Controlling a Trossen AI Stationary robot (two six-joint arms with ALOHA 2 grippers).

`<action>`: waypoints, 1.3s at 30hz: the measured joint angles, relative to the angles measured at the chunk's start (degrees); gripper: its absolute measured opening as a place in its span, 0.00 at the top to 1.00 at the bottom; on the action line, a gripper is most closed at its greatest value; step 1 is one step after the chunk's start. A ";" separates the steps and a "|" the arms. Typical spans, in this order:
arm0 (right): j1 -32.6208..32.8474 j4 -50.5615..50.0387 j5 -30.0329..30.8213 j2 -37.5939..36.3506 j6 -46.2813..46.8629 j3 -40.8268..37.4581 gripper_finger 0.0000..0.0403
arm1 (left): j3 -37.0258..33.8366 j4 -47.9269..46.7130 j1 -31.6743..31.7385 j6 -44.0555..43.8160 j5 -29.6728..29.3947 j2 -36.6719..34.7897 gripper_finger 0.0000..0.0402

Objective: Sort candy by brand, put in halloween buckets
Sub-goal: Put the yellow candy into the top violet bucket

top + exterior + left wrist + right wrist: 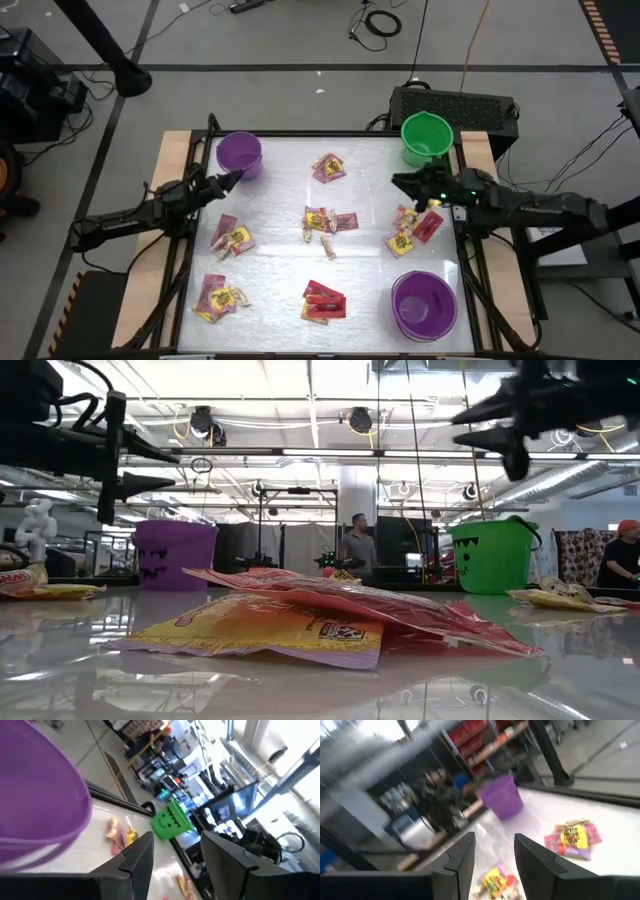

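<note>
As far as the pictures show: the sorting has hardly begun, if at all.
Done: nothing I can be sure of. The bucket near the right arm looks bare inside from above; so do the other 2.
Left to do: nearly all of it, I think. The candy lies on the desk [275,285] in about 6 little heaps, and each heap mixes the kinds.
Candy spots: 1 heap near the far edge [327,167], 1 in the middle [325,222], 1 by the left arm [232,237], 1 at the near left [220,296], a red heap at the near middle [323,301], and 1 under the right arm [412,230].
Buckets: 1 purple bucket at the far left corner [239,153], 1 green bucket at the far right corner [425,137], 1 purple bucket at the near right corner [424,303].
Left gripper [236,175]: it hangs just beside the far purple bucket, jaws apart, holding nothing.
Right gripper [400,183]: it hangs above the desk near the green bucket, jaws apart, holding nothing.
Candy feel: thin, flat, crinkly packets, yellow and red-pink, shiny, with tiny tan wrapped bits among them.
Bucket feel: round, smooth plastic pails with thick rims. The green one and the far purple one have spooky faces.
Desk feel: pale and glossy; it mirrors the packets.
</note>
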 joint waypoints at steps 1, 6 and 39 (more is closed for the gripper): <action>0.60 -0.88 -0.15 3.26 -0.96 2.32 0.68 | 0.05 0.48 0.00 0.87 1.72 0.02 0.58; 3.75 -11.83 -4.11 18.00 -8.71 16.35 0.68 | 3.64 2.35 0.56 12.37 3.30 2.88 0.58; 13.92 -62.46 -15.49 48.13 34.62 36.72 0.68 | 34.47 -2.80 3.39 46.62 19.85 50.84 0.58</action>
